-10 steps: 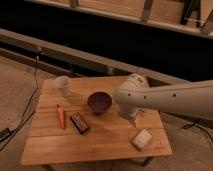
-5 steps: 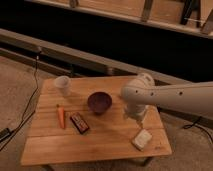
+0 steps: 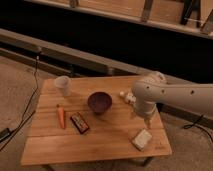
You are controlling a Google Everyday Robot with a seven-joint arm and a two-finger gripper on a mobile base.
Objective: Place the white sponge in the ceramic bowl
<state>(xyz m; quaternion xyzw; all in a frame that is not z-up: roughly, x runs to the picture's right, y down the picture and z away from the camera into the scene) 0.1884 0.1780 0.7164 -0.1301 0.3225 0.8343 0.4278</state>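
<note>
The white sponge (image 3: 142,139) lies flat near the front right corner of the wooden table (image 3: 100,142). The dark maroon ceramic bowl (image 3: 99,102) stands upright at the table's middle and holds nothing that I can see. My white arm reaches in from the right. Its gripper (image 3: 148,121) points down just above and behind the sponge, to the right of the bowl. It holds nothing that I can see.
A white cup (image 3: 63,85) stands at the back left. A carrot (image 3: 61,116) and a dark snack bar (image 3: 79,122) lie front left of the bowl. A white tube (image 3: 126,95) lies partly hidden behind my arm. A cable (image 3: 22,117) runs along the floor left.
My arm has swung to the right, away from the bowl, and the gripper now hangs over the sponge's far side. The objects on the table have not moved.
</note>
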